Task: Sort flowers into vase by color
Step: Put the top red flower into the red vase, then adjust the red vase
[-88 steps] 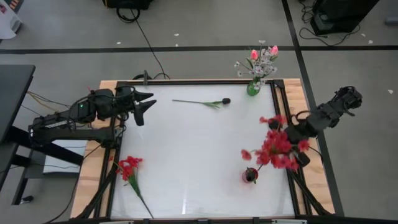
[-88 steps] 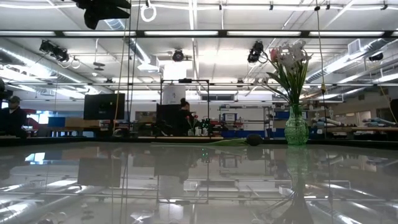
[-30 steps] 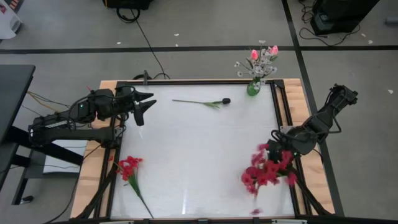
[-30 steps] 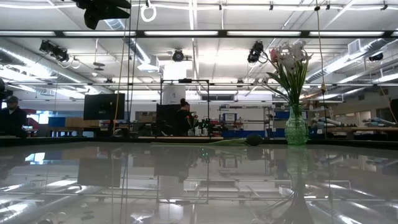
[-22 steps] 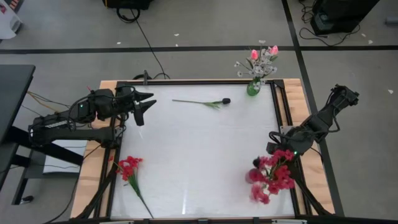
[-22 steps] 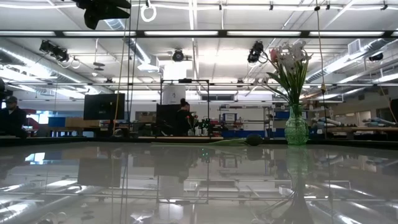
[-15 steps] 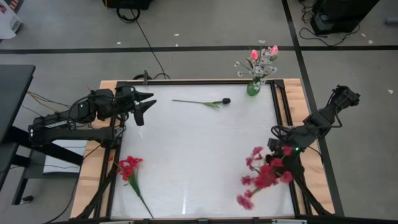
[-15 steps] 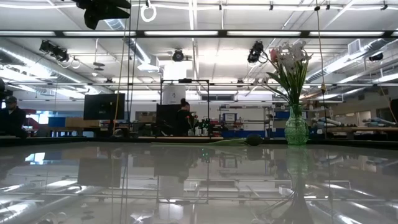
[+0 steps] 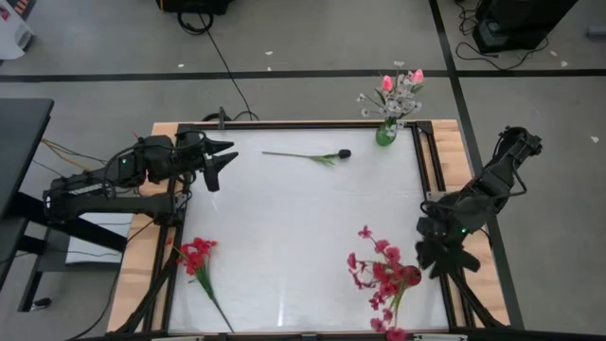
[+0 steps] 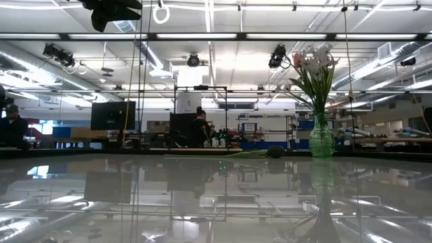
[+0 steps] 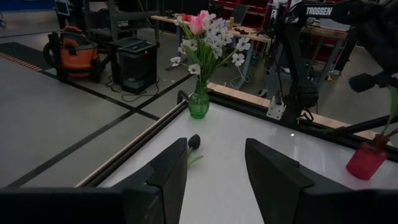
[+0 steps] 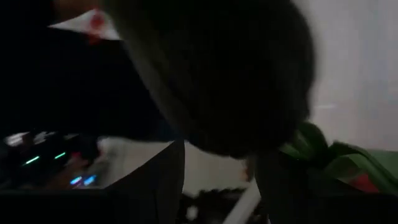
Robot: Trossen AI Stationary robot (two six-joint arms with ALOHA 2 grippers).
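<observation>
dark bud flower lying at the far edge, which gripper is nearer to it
Left. The left gripper sits just across from the dark bud flower near the table's far-left side, while the right gripper is down by the near-right corner.

Counted items on and beside the table

Two vases are seen: green vase (image 9: 385, 134), red vase (image 11: 366, 159). Two red flower clusters (image 9: 383, 277) (image 9: 194, 255), two dark bud stems (image 9: 317, 156).

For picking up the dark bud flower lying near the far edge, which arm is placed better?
Probably the left: its open tool points at the dark bud flower nearby. The right tool is at the near right corner by the red bunch.
</observation>
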